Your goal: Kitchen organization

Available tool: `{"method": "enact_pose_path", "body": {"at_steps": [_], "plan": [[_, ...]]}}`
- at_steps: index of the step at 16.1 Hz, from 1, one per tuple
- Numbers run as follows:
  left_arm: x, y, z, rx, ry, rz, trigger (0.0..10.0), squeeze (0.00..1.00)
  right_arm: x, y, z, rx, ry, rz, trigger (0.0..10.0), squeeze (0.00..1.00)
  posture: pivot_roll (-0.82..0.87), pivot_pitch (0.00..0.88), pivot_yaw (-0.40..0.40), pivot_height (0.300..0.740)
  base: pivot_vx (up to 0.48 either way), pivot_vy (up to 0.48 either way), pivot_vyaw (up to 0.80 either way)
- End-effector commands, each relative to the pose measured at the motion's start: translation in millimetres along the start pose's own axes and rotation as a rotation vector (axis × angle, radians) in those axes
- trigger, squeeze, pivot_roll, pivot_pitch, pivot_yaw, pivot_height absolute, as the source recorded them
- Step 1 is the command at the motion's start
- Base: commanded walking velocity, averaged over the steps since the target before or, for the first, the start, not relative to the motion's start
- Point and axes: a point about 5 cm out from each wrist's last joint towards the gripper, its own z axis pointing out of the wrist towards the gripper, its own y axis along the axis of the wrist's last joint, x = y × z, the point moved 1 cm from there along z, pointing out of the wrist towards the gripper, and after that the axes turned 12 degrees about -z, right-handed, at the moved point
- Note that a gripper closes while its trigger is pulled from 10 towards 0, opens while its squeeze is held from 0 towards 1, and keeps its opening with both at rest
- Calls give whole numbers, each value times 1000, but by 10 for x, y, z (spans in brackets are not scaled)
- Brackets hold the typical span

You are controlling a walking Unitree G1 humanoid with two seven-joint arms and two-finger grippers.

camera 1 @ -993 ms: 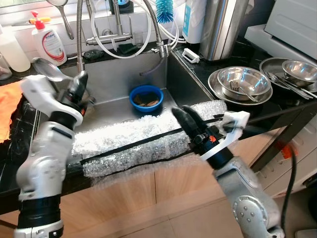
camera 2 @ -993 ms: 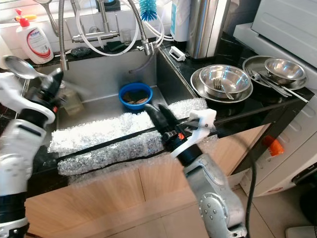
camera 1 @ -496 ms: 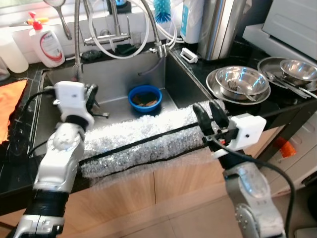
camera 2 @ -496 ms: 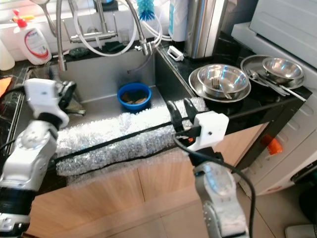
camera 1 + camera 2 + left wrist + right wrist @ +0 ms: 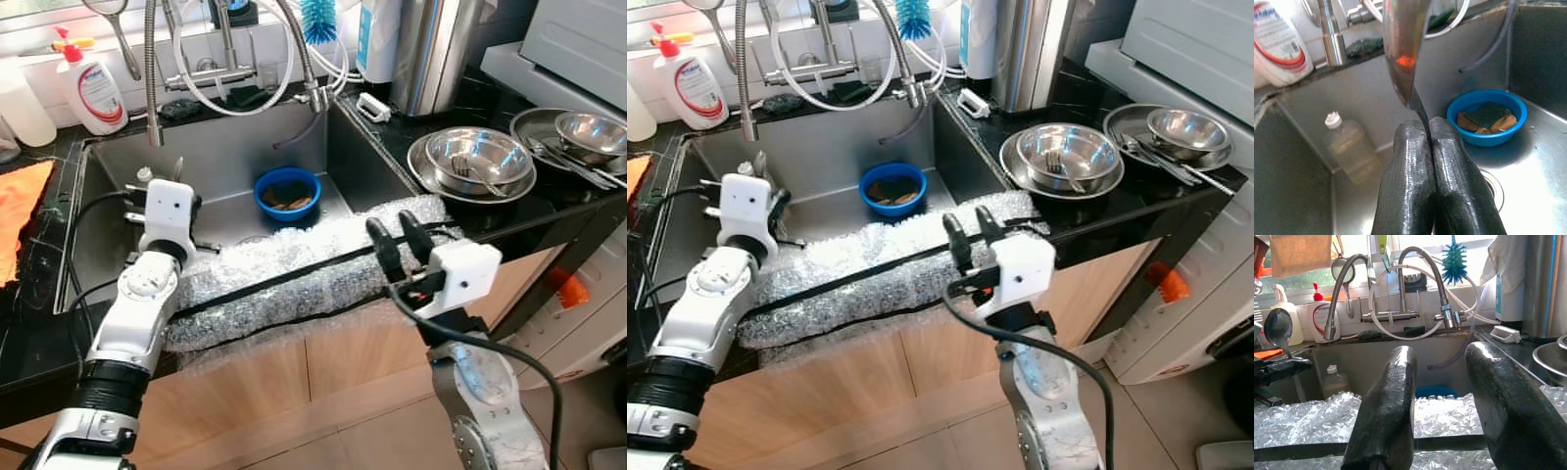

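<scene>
Spoon, shiny steel, pinched upright in left hand; right hand spread open.

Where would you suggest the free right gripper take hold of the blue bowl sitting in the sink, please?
Probably the blue bowl's near rim, reached from above over the bubble wrap. One finger of the right gripper, now open above that wrap, would go inside and one outside. The wall is low and the bowl upright; sponges fill its middle, and the sink's walls block a sideways approach.
</scene>
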Motion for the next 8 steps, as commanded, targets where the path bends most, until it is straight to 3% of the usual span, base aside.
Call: {"method": "enact_pose_path", "body": {"at_steps": [1, 4, 5, 6, 8], "plan": [[23, -5, 21, 22, 19, -19, 10000, 0, 36, -21, -9, 8, 7, 5, 10000, 0, -99, 68, 76, 740, 0, 0, 0], [-1, -44, 25, 40, 19, -62, 10000, 0, 52, -33, -11, 13, 16, 6, 10000, 0, -102, 62, 75, 740, 0, 0, 0], [-10, -63, 26, 51, 16, -77, 10000, 329, 59, -38, -6, 15, 23, 2, 10000, 0, -104, 57, 75, 740, 0, 0, 0], [-14, -69, 28, 54, 14, -77, 10000, 1000, 60, -39, -1, 15, 23, 2, 10000, 0, -104, 57, 75, 740, 0, 0, 0], [-31, -81, 21, 62, 7, -83, 10000, 1000, 57, -45, 4, 16, 21, 7, 10000, 0, -109, 42, 78, 740, 0, 0, 0]]}}
